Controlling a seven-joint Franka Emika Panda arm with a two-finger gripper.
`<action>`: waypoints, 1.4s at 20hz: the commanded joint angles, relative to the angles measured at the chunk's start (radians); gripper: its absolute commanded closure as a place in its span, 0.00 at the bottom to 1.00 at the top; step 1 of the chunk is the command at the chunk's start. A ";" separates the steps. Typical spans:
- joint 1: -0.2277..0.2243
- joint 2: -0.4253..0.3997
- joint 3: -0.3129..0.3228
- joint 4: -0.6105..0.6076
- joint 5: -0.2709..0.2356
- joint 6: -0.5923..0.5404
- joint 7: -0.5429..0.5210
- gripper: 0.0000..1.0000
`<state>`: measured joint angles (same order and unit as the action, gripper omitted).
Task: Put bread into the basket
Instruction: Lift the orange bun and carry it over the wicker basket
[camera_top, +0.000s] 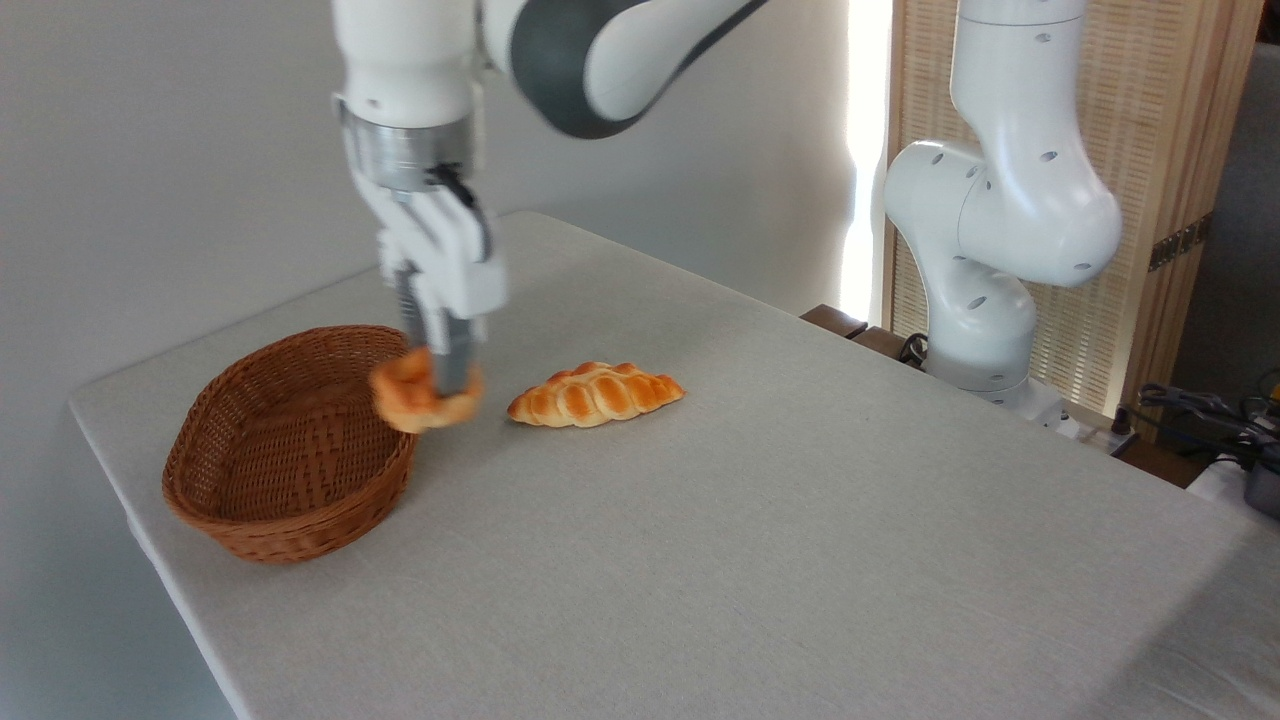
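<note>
One white Franka arm rises from its base at the right rear of the table, its upper links arching out of the top of the picture and descending again at the left, where the wrist points almost straight down; the gripper hangs just at the right rim of the basket, its dark fingers closed narrowly on the bread, which is lifted clear of the cloth and hangs in the air by the basket's right edge, partly over the rim rather than inside; the bun is small, round and lumpy, orange-golden on its knobbly top and paler below, slightly blurred; the basket is oval, brown woven wicker with flaring sides and no handle, its weave plainly ribbed, and nothing can be seen lying in it; just to the right of the bun, apart from it, a braided loaf lies flat on the table, long, glossy and golden with darker tips; the table is covered in a plain pale grey cloth of fine weave, its corner reaching toward the left; behind stands a smooth off-white wall, with a bright strip of daylight and a light wooden slatted panel at the right, and dark cables lie beside the arm's base.
</note>
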<state>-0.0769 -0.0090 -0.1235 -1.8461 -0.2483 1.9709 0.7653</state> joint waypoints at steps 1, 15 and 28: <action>-0.007 0.158 -0.083 0.084 -0.037 0.213 -0.147 0.77; 0.002 0.270 -0.156 0.074 0.026 0.440 -0.282 0.00; 0.011 0.251 -0.136 0.082 0.073 0.376 -0.270 0.00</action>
<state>-0.0718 0.2633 -0.2826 -1.7801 -0.1859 2.4123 0.4980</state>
